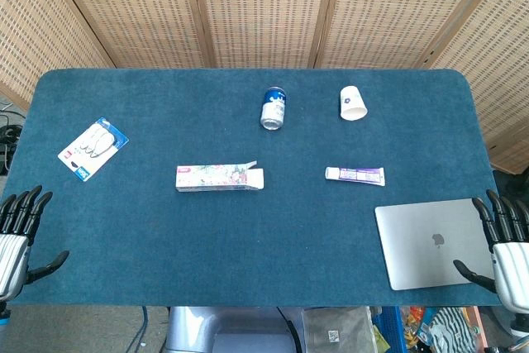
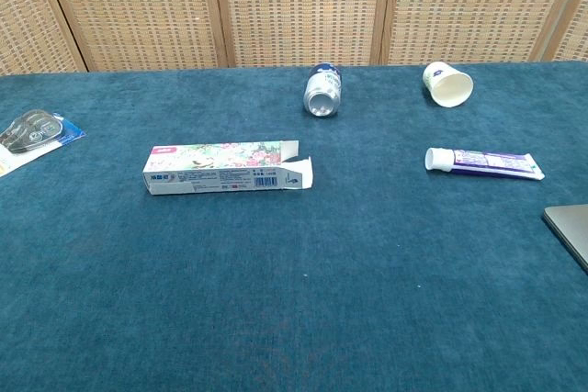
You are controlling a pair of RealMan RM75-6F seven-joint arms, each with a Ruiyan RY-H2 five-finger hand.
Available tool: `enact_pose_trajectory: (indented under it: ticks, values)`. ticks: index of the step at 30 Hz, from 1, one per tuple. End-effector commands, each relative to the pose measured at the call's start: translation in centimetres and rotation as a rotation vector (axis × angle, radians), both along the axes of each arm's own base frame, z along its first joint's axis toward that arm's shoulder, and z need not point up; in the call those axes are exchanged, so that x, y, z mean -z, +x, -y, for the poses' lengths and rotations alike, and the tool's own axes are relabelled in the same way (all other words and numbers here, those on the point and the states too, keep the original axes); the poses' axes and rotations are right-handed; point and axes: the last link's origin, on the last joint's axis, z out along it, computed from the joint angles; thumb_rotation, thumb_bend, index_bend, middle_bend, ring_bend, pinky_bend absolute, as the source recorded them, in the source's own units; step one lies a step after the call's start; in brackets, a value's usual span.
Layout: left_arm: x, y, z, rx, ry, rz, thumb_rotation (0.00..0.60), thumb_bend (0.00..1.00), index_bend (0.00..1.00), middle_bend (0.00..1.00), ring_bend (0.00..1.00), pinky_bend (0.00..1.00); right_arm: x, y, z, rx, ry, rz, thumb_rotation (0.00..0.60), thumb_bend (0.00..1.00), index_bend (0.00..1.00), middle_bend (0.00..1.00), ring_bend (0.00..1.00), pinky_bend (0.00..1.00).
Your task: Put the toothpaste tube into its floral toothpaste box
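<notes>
No step is begun; your left hand (image 1: pixel 21 241) and right hand (image 1: pixel 502 245) sit at the near corners of the tabletop (image 1: pixel 248 237), fingers spread, holding nothing. The toothpaste tube (image 1: pixel 355 174) lies flat right of centre, cap pointing left, well apart from the floral toothpaste box (image 1: pixel 219 178); the box lies on its side, its right end flap open toward the tube. Next, I judge, your right hand must reach and grip the tube, while the left steadies the box; tube white with purple print, undented.
</notes>
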Motion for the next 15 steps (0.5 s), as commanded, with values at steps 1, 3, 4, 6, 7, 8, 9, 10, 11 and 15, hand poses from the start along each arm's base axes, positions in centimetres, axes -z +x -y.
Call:
enact_pose_trajectory:
  ticks: [1,3,4,6,7,8,9,10,11,15]
  values:
    - [0.0,0.0,0.0,0.000,0.001,0.000,0.600,0.21,0.00,0.00,0.00,0.00,0.1,0.0,0.0,-0.001,0.003,-0.001,0.600,0.00,0.00,0.00,0.00,0.00]
    - [0.0,0.0,-0.1,-0.001,0.000,0.000,0.600,0.21,0.00,0.00,0.00,0.00,0.2,0.0,0.0,-0.001,0.008,-0.002,0.600,0.00,0.00,0.00,0.00,0.00]
    - [0.0,0.0,-0.1,-0.001,0.001,0.001,0.600,0.21,0.00,0.00,0.00,0.00,0.3,0.0,0.1,-0.001,0.013,0.000,0.600,0.00,0.00,0.00,0.00,0.00]
    - [-0.1,-0.1,-0.2,-0.001,0.003,0.003,0.600,0.21,0.00,0.00,0.00,0.00,0.5,0.2,0.6,-0.013,0.025,0.015,0.600,0.00,0.00,0.00,0.00,0.00]
    - [-0.1,-0.1,-0.2,-0.002,0.005,0.005,0.600,0.21,0.00,0.00,0.00,0.00,0.7,0.3,1.1,-0.028,0.030,0.029,0.600,0.00,0.00,0.00,0.00,0.00]
    - [-0.2,-0.1,-0.3,-0.002,0.006,0.006,0.600,0.21,0.00,0.00,0.00,0.00,0.8,0.4,1.5,-0.038,0.035,0.034,0.600,0.00,0.00,0.00,0.00,0.00]
    - [-0.2,-0.1,-0.3,-0.002,0.006,0.006,0.600,0.21,0.00,0.00,0.00,0.00,1.1,0.5,2.3,-0.053,0.047,0.039,0.600,0.00,0.00,0.00,0.00,0.00]
    - [-0.2,-0.1,-0.4,-0.002,0.007,0.006,0.600,0.21,0.00,0.00,0.00,0.00,1.3,0.7,3.3,-0.067,0.055,0.048,0.600,0.00,0.00,0.00,0.00,0.00]
    - [-0.2,-0.2,-0.5,-0.003,0.008,0.007,0.600,0.21,0.00,0.00,0.00,0.00,1.4,0.8,4.1,-0.078,0.056,0.055,0.600,0.00,0.00,0.00,0.00,0.00]
    - [-0.1,-0.2,-1.2,-0.014,0.007,0.012,0.600,0.21,0.00,0.00,0.00,0.00,3.0,1.8,9.0,-0.096,0.120,0.101,0.600,0.00,0.09,0.09,0.01,0.02]
